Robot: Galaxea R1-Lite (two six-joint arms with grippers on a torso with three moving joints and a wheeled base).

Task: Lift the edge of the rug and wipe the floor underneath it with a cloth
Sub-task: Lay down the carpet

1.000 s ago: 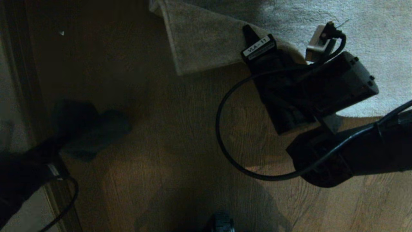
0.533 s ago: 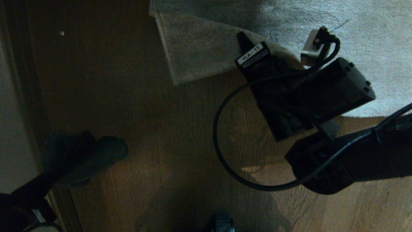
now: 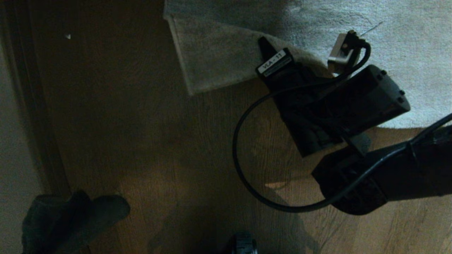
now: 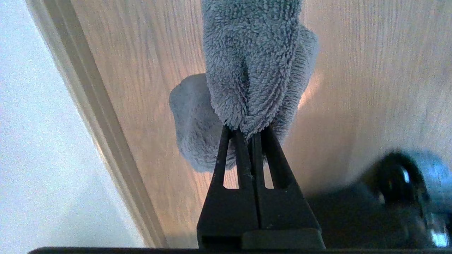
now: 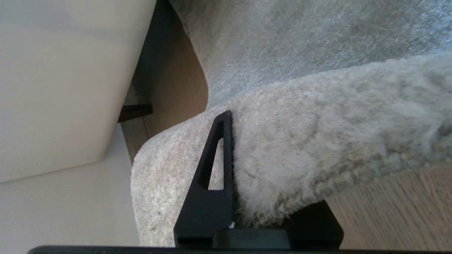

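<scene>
The right gripper (image 5: 233,165) pinches the thick, floppy rug (image 5: 317,148) at its hem beside the bare floor (image 3: 169,148), while the left gripper (image 4: 247,132) clamps the soft, light cloth (image 4: 254,63).

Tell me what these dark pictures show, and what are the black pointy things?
It is a robot with two arms. One picture looks down from its head; the other two come from cameras on its wrists. The black pointy things are its fingers. The right gripper pinches the corner of the rug, folding it up off the wooden floor. The left gripper, low at the head picture's left corner, is shut on the fluffy grey cloth for wiping. A pale strip borders the floor there.
</scene>
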